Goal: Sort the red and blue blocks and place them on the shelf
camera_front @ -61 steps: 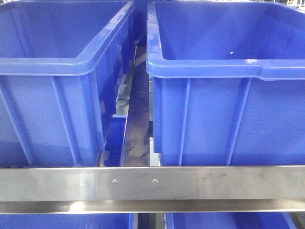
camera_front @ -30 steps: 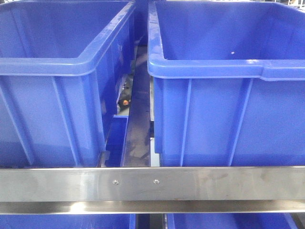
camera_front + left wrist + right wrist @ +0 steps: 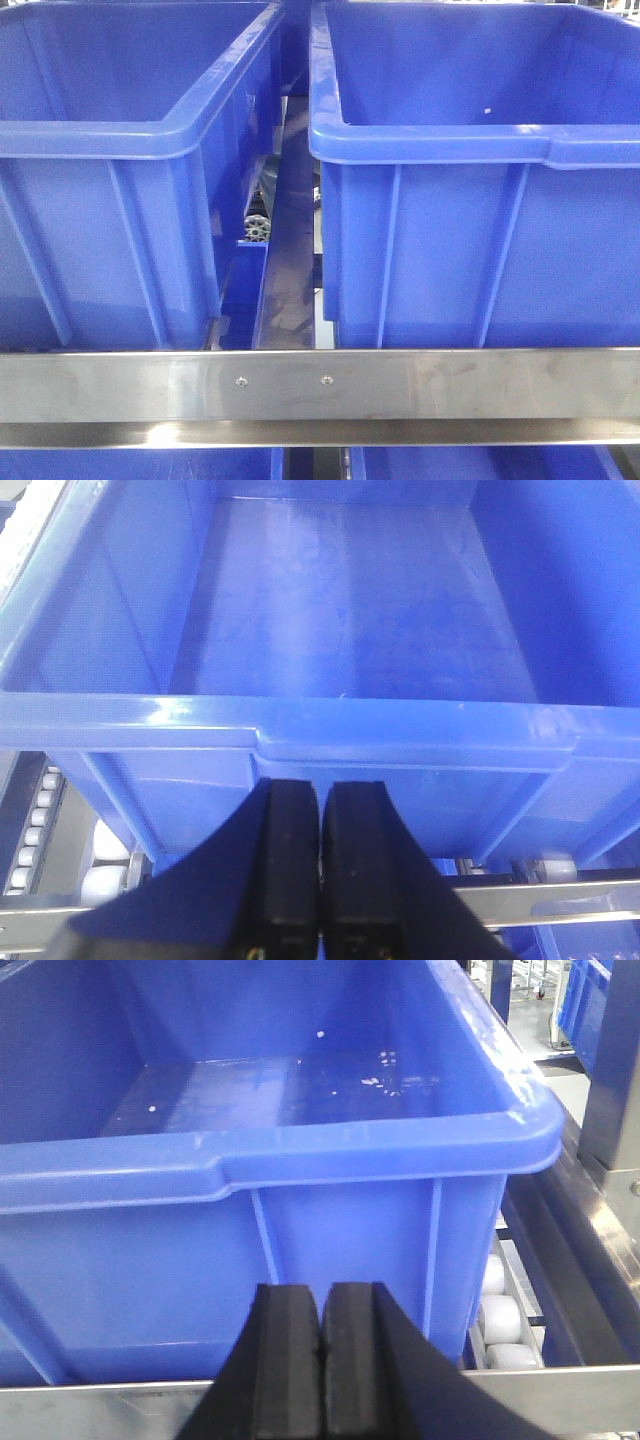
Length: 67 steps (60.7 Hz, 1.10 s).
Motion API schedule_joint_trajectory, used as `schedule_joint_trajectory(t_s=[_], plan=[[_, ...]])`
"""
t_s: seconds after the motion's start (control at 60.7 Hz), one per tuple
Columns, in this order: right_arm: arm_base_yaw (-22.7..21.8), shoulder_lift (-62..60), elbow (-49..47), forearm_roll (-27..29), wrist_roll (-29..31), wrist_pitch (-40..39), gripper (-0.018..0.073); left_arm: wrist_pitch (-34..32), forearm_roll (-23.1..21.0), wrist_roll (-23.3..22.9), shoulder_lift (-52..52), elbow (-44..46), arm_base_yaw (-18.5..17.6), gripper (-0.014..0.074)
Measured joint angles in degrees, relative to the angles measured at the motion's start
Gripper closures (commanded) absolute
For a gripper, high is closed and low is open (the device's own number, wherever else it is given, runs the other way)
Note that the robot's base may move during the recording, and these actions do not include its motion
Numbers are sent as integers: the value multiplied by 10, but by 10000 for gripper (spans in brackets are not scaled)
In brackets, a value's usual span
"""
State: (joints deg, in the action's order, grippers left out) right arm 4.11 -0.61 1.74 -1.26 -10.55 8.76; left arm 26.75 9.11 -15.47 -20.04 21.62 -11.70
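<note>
No red or blue block shows in any view. The shelf's steel crossbar (image 3: pixel 320 385) runs across the front, carrying two large blue tubs, one on the left (image 3: pixel 100 140) and one on the right (image 3: pixel 480 145). In the left wrist view my left gripper (image 3: pixel 320 792) is shut with nothing in it, its black fingers (image 3: pixel 290 860) just below the front rim of an empty tub (image 3: pixel 330 730). My right gripper (image 3: pixel 322 1295) is likewise shut and empty in front of another tub's wall (image 3: pixel 200 1260). That tub holds only white specks.
A narrow gap (image 3: pixel 290 250) between the two tubs shows a steel rail and a small grey toothed part (image 3: pixel 257 228). White rollers (image 3: pixel 497 1315) line the track beside the right tub, and more rollers (image 3: pixel 100 880) sit under the left one. More blue tubs sit on the level below (image 3: pixel 140 465).
In the gap between the tubs, a dark part with an orange spot appeared half a second ago. A grey toothed part now shows slightly lower. The tubs and crossbar have not moved.
</note>
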Motion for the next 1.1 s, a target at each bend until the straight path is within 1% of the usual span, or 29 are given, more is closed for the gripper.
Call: schedule_joint_trajectory(t_s=[0.758, 0.906, 1.005, 1.104], plan=[[0, 0, 0, 0, 1, 0, 512, 1, 5, 0, 2, 0, 0, 470], [0, 0, 0, 0, 1, 0, 512, 2, 12, 0, 28, -3, 22, 470], [0, 0, 0, 0, 1, 0, 512, -13, 5, 0, 55, -19, 37, 470], [0, 0, 0, 0, 1, 0, 512, -36, 0, 0, 91, -52, 44, 470]])
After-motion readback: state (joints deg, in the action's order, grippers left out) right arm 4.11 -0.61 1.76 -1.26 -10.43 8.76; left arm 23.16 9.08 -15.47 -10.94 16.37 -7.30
